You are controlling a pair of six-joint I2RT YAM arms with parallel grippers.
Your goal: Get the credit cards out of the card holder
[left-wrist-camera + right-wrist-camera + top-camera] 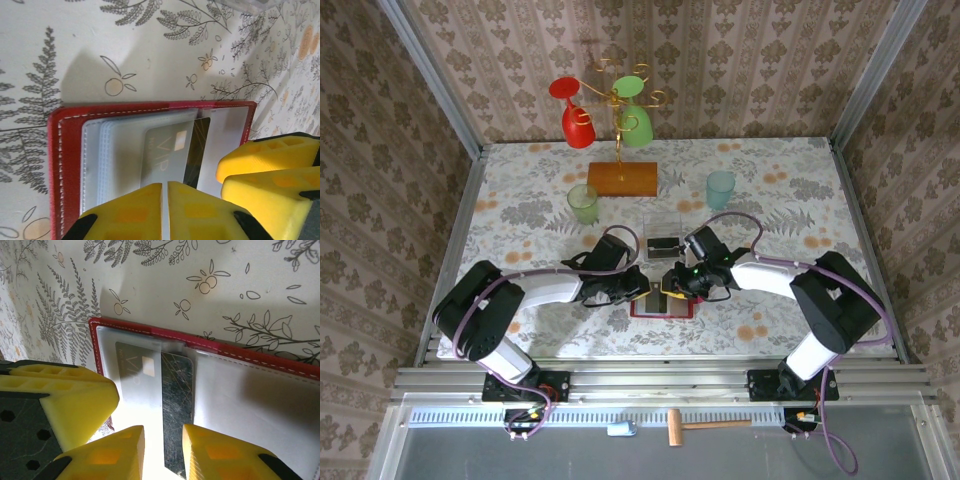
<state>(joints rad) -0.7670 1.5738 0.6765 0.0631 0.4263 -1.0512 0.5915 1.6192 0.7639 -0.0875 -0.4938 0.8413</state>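
Left wrist: credit cards in card holder

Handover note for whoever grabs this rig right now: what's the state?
Left gripper: shut at the card holder's clear sleeves; whether it pinches one is unclear.
Right gripper: jaws parted over the dark card; no grip visible.
The card holder lies open, with the grey card and the dark card in its pockets.
Done: card holder opened.
Left: pull both cards out.
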